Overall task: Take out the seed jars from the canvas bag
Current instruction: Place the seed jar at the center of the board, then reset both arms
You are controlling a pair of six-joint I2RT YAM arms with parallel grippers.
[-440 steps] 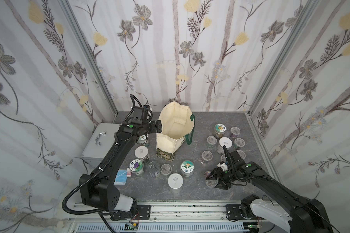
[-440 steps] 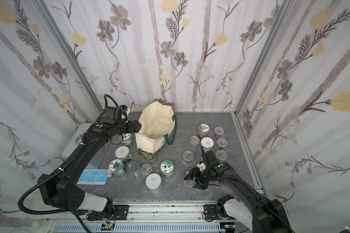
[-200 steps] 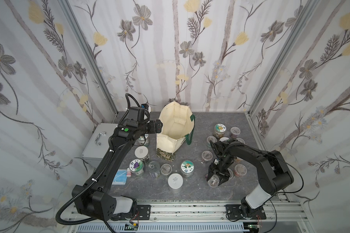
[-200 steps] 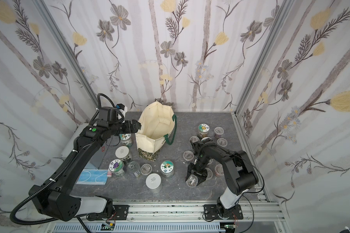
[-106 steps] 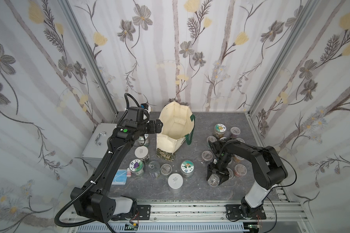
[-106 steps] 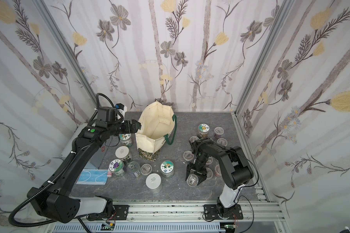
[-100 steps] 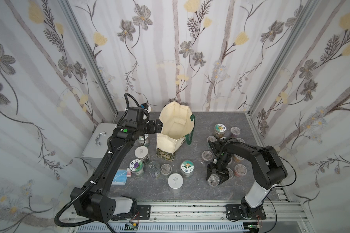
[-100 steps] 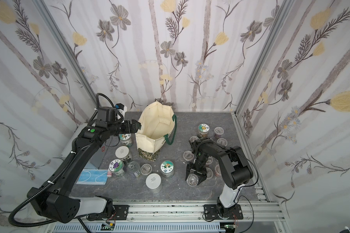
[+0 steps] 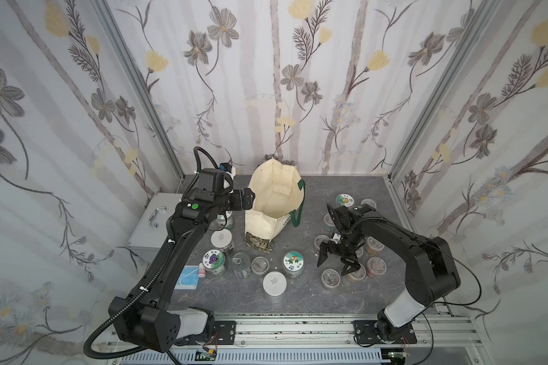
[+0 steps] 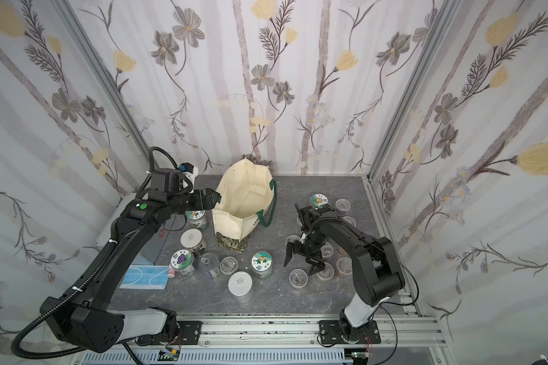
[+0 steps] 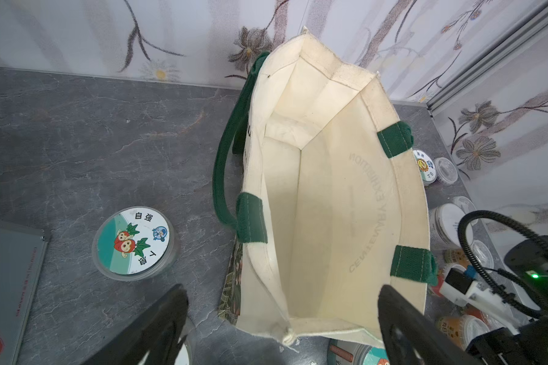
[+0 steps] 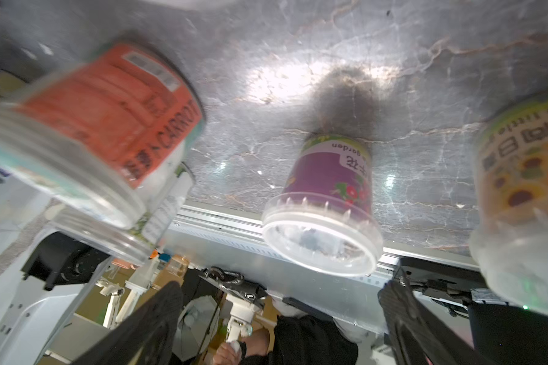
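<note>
The canvas bag point(image 9: 276, 205) point(image 10: 244, 202) stands upright and open at mid-table; the left wrist view shows only bare cream lining inside the canvas bag point(image 11: 329, 189). My left gripper point(image 9: 250, 200) point(image 10: 215, 197) point(image 11: 280, 295) hovers open at the bag's left rim, holding nothing. Several seed jars stand around the bag. A purple-labelled jar point(image 9: 330, 278) point(image 10: 298, 278) point(image 12: 326, 177) stands free at the front right. Just above it hangs my right gripper point(image 9: 336, 264) point(image 10: 301, 264) point(image 12: 280, 297), open and empty. An orange carrot jar point(image 12: 108, 104) and a yellow-labelled jar point(image 12: 519, 167) flank the purple one.
A silver metal case point(image 9: 154, 221) sits at the left wall. A blue face mask point(image 9: 187, 278), a small pink-capped bottle point(image 9: 201, 271) and a pull-tab tin point(image 9: 241, 260) lie front left. More jars crowd the right side near a green-lidded jar point(image 9: 345, 199).
My right gripper has opened and let go of the purple-labelled jar, which now stands on the table. The left arm has barely moved.
</note>
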